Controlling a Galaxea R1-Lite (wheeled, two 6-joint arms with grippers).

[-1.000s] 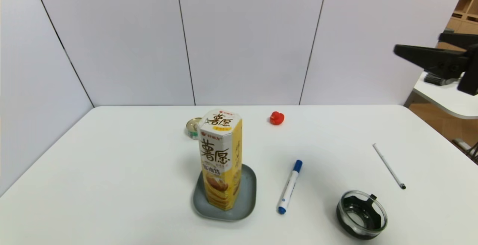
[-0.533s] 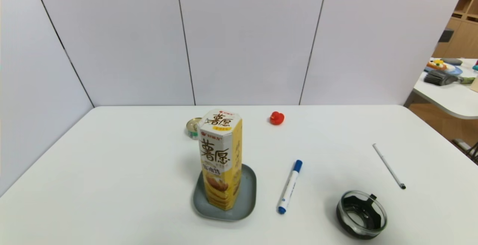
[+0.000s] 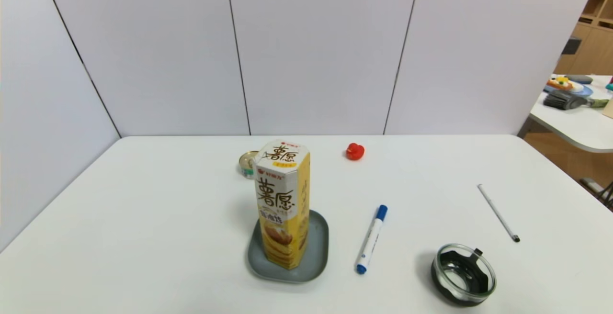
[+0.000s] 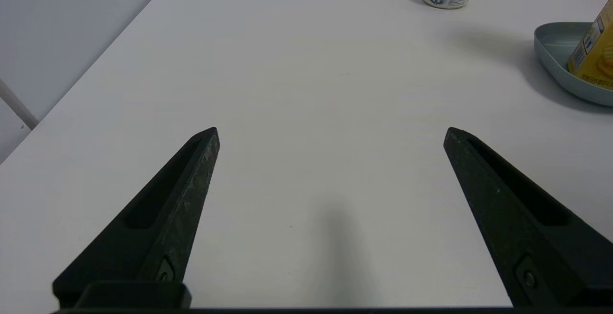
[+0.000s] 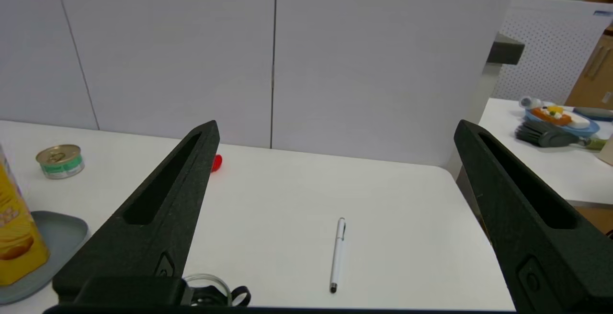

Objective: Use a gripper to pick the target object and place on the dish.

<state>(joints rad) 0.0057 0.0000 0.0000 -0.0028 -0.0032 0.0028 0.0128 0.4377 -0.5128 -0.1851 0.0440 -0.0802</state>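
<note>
The tall yellow-and-white snack box (image 3: 283, 204), the target object, stands upright on the grey-blue dish (image 3: 316, 249) near the table's middle front. Its lower corner (image 4: 594, 53) and the dish rim (image 4: 550, 46) show in the left wrist view, and both box (image 5: 14, 237) and dish (image 5: 57, 235) also appear in the right wrist view. Neither arm appears in the head view. My left gripper (image 4: 330, 132) is open over bare table, well apart from the dish. My right gripper (image 5: 335, 127) is open above the table's right side, holding nothing.
A small tin can (image 3: 248, 163) sits behind the box, a red toy (image 3: 355, 151) farther back. A blue-capped marker (image 3: 371, 240), a white pen (image 3: 498, 212) and a round black object with a glass rim (image 3: 463, 274) lie to the right. A second table (image 3: 574, 122) stands beyond.
One second ago the right gripper showed at the head view's upper right edge; it has since drawn back out of that view. The box, dish and other items have not moved.
</note>
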